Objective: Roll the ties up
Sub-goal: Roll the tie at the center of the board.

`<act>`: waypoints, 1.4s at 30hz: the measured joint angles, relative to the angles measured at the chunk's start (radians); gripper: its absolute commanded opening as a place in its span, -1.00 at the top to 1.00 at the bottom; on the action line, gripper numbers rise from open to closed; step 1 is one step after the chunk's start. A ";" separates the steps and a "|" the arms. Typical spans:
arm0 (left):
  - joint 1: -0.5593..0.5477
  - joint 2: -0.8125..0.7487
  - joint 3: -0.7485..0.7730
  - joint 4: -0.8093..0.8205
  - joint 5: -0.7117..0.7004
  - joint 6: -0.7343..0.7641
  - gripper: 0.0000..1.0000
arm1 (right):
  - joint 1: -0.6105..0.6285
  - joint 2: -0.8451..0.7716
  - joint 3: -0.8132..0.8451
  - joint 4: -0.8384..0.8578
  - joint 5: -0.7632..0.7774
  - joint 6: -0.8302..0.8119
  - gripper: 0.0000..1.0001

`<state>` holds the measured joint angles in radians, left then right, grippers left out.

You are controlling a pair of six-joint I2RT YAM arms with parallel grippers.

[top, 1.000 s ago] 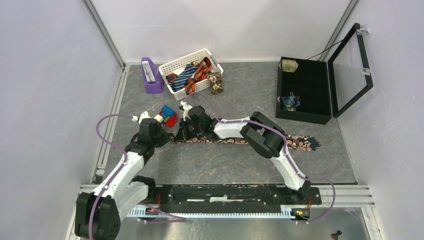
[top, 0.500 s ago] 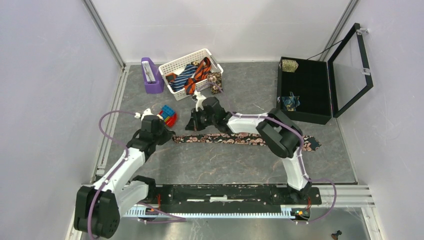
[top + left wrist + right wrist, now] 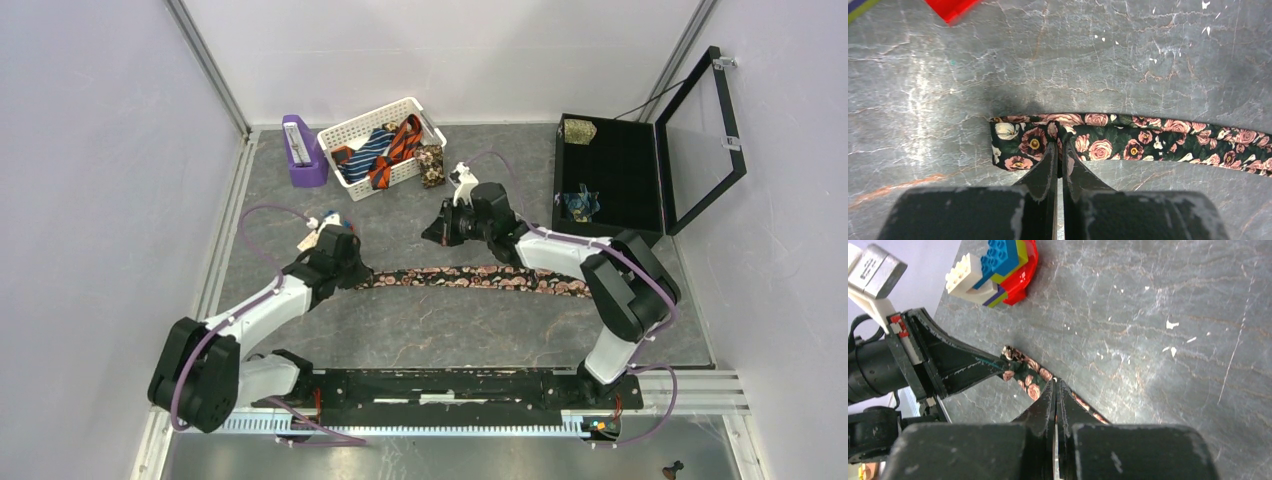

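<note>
A dark tie with pink and cream roses lies flat across the middle of the grey table. My left gripper is shut on its narrow left end. In the left wrist view the fabric puckers between the closed tips of the left gripper. My right gripper hovers behind the tie, shut, with nothing in it. In the right wrist view its closed tips stand above the tie. The right arm covers the tie's wide end.
A white basket at the back holds striped ties, with a tan floral one beside it. A purple holder stands to its left. Toy blocks sit behind the left gripper. An open black case at the right holds two rolled ties.
My right gripper has left the tie's left end and swung back and to the right. The left gripper has moved right, folding that end over.
</note>
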<state>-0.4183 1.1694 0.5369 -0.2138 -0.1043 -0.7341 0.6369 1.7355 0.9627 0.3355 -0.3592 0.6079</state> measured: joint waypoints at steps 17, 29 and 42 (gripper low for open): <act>-0.070 0.064 0.042 0.002 -0.028 0.021 -0.13 | 0.001 -0.048 -0.062 -0.001 -0.025 -0.015 1.00; -0.075 -0.038 0.145 -0.076 -0.057 0.021 -0.18 | 0.017 -0.067 -0.061 -0.003 -0.028 -0.011 1.00; 0.008 -0.308 0.104 -0.294 -0.332 -0.006 -0.01 | 0.219 0.055 0.189 -0.074 -0.004 -0.009 0.64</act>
<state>-0.4107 0.8616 0.6411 -0.5076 -0.4358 -0.7406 0.8555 1.7908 1.1519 0.2611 -0.3634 0.5991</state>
